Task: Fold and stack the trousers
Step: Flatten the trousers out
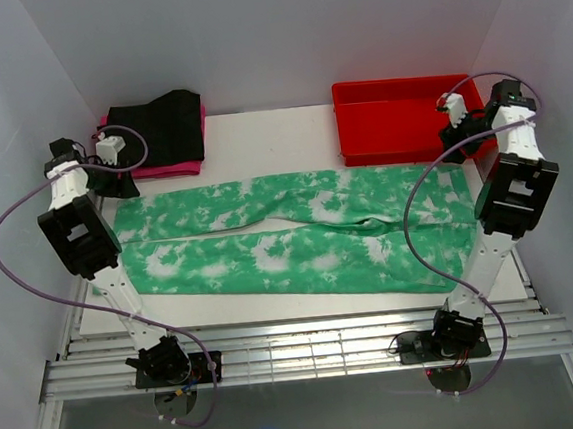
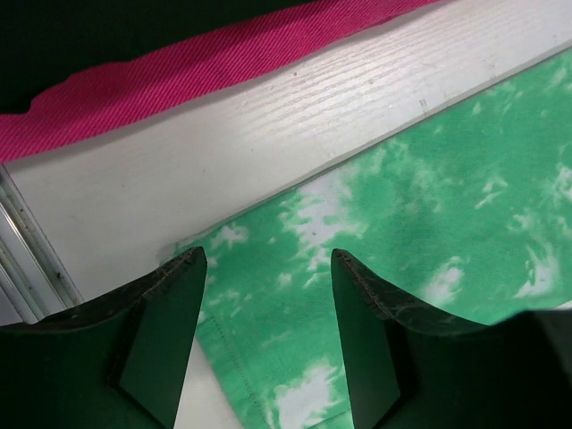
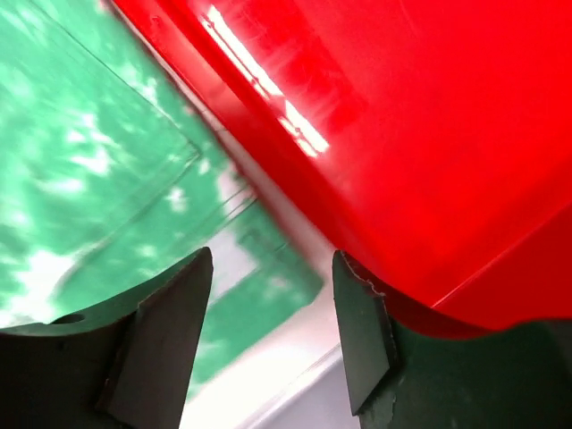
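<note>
Nearest, along the bottom of the overhead view: metal rails point(image 1: 299, 354), with the left arm base point(image 1: 164, 364) and the right arm base point(image 1: 448, 336) bolted on top.

Just beyond, on the white table point(image 1: 270, 141): the trousers point(image 1: 289, 239), green with white blotches, spread flat and lengthwise from left to right. Two legs side by side, parted by a narrow gap toward the left end, joined toward the right end. Not folded. Near long edge close to the near edge of the table.

At the far left corner of the trousers: the left gripper point(image 1: 115, 179), pointed downward. In the left wrist view, left gripper point(image 2: 268, 259) with jaws apart and nothing between them; below the gap, a hemmed corner of the trousers point(image 2: 429, 223) on bare table point(image 2: 268, 134).

At the far right corner: the right gripper point(image 1: 456, 144), raised beside the red bin point(image 1: 391, 150). In the right wrist view, partly blurred, right gripper point(image 3: 273, 259) with jaws likewise apart and gripping nothing; under them, an edge of the trousers point(image 3: 80, 161) and a thin strip of table, then the wall of the red bin point(image 3: 402, 134).

Farther back, left rear corner of the table: a black garment point(image 1: 163, 125) folded on top of a pink garment point(image 1: 162, 170), well apart from the bin. Seen also from the left wrist: pink garment point(image 2: 179, 71) beyond the bare strip, black garment point(image 2: 89, 36) behind.

Right rear corner: the red bin, just beside the far right end of the trousers.
</note>
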